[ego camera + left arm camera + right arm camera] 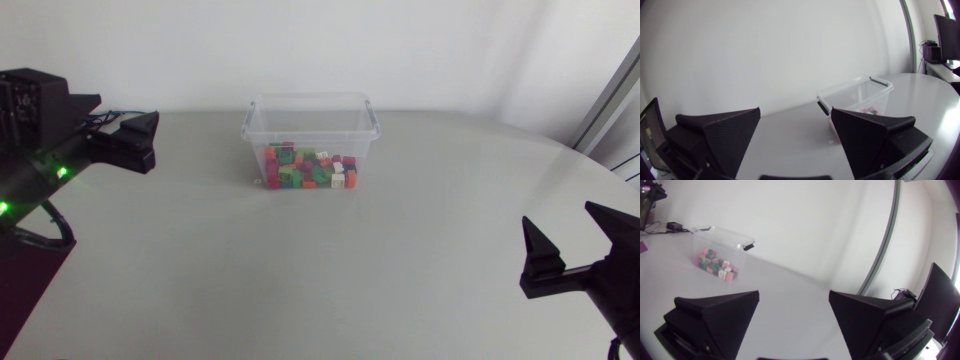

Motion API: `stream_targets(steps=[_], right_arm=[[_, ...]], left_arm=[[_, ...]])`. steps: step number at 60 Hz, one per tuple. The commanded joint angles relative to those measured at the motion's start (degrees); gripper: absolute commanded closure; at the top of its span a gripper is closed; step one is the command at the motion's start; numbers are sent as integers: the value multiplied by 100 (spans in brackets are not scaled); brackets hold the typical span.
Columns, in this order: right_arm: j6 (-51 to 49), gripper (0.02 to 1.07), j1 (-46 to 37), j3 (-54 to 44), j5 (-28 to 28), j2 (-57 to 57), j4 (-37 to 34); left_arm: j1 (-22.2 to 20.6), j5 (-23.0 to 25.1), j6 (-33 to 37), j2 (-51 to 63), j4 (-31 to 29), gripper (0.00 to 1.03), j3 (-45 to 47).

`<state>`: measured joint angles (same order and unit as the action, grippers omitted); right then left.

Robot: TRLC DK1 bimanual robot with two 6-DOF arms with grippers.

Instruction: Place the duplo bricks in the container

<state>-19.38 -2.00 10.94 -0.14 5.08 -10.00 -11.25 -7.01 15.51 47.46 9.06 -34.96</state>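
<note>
head view: clear container (311, 128) stands at the far middle of the worktop (300, 270), duplo bricks (310, 170) heaped inside. left end effector (143, 142) and right end effector (570, 235) sit well apart from it, one at each side.
left wrist view: fingers spread wide, nothing held.
right wrist view: fingers spread wide, nothing held; container well ahead.

Left pincer (796, 110), right pincer (794, 293), both agape.
</note>
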Motion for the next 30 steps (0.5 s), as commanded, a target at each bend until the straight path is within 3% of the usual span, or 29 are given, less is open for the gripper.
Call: stream_targets(steps=[1, 19, 30], right_arm=[[-84, 7, -46, -171, 14, -104, 130], [-84, 7, -152, -373, 23, -464, 51], [269, 7, -90, -506, 21, -501, 209]], left_arm=[[70, -82, 128, -413, 184, 5, 437], [52, -196, 189, -1837, 149, 5, 1404], [239, -47, -122, -2388, -50, 6, 1791]])
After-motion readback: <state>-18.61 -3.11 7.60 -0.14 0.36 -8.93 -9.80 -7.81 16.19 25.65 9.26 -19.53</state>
